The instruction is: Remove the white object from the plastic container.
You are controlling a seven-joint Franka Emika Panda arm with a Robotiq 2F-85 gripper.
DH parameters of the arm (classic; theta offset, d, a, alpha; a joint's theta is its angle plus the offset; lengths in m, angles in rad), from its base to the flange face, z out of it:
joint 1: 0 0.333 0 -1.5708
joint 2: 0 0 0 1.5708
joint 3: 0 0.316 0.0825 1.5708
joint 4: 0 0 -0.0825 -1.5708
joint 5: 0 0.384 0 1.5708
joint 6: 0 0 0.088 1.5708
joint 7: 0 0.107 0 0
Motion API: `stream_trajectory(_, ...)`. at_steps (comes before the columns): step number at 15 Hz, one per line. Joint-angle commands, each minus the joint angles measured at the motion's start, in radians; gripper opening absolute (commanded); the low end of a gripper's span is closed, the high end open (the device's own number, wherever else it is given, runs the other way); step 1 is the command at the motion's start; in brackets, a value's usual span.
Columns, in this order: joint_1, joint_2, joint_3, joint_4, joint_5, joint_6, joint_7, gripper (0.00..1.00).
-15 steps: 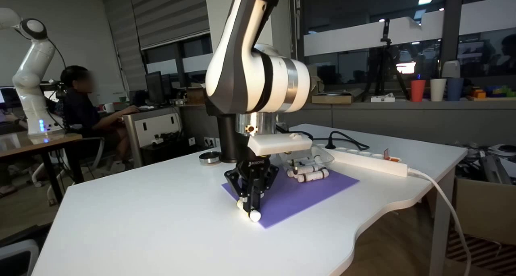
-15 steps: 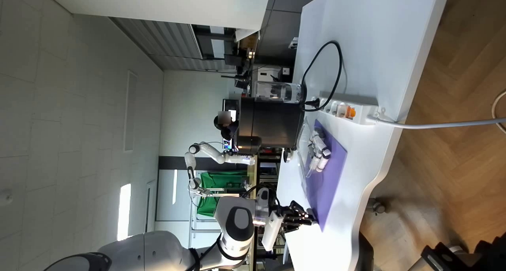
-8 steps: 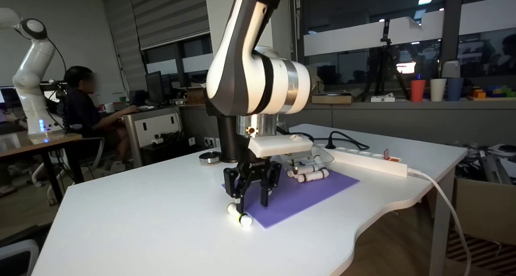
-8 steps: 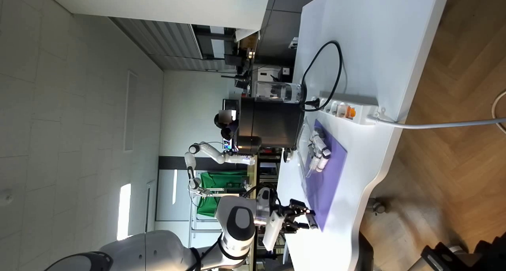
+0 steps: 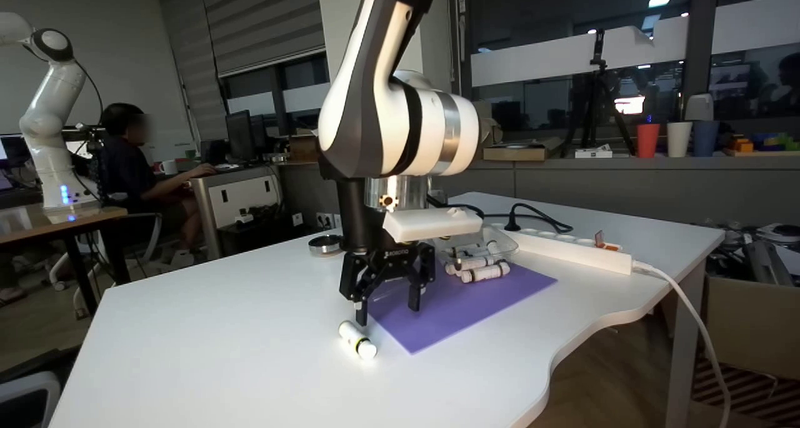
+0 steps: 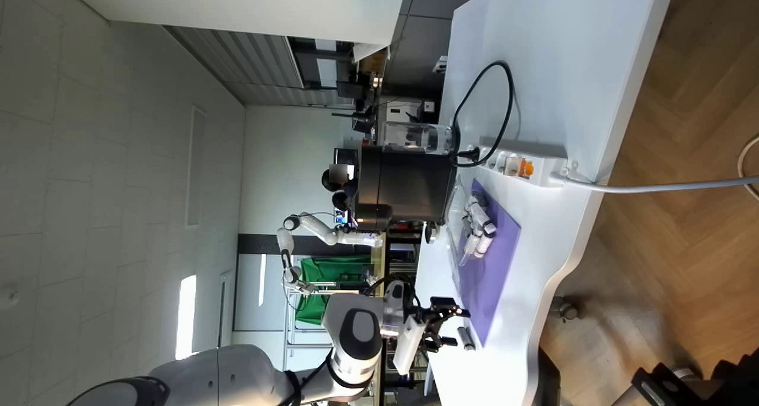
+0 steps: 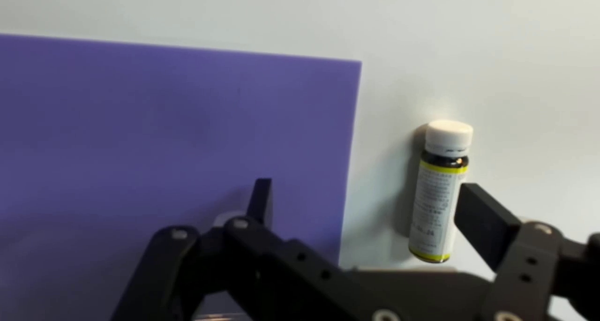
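Note:
The white object, a small bottle (image 7: 436, 208) with a white cap and a white, yellow-edged label, lies on its side on the bare table just off the purple mat. In both exterior views this bottle (image 5: 357, 340) rests below and beside my gripper (image 5: 387, 309). The gripper (image 7: 365, 194) is open a little above the table, one finger over the mat and one over the bottle's side, gripping nothing. The clear plastic container (image 5: 514, 248) stands at the back of the mat, with several similar bottles (image 5: 485, 272) in and around it, partly hidden by my wrist.
A white power strip (image 5: 569, 251) with a black plug and cables lies behind the container. The purple mat (image 5: 462, 315) lies under the gripper. A tall black machine (image 6: 409, 186) and a small round metal dish (image 5: 325, 245) stand farther back.
My gripper has opened from around the bottle and risen slightly. The bottle has come free and shifted away from the mat's edge across the table.

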Motion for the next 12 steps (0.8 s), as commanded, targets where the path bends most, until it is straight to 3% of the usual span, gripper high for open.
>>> stream_trajectory(1,-0.041,0.012,0.055,0.023,0.009,-0.012,-0.023,1.00)
stream_trajectory(11,-0.063,0.022,0.131,0.037,0.003,-0.048,-0.087,1.00)
stream_trajectory(12,-0.040,0.022,0.108,0.016,-0.005,-0.011,-0.066,1.00)
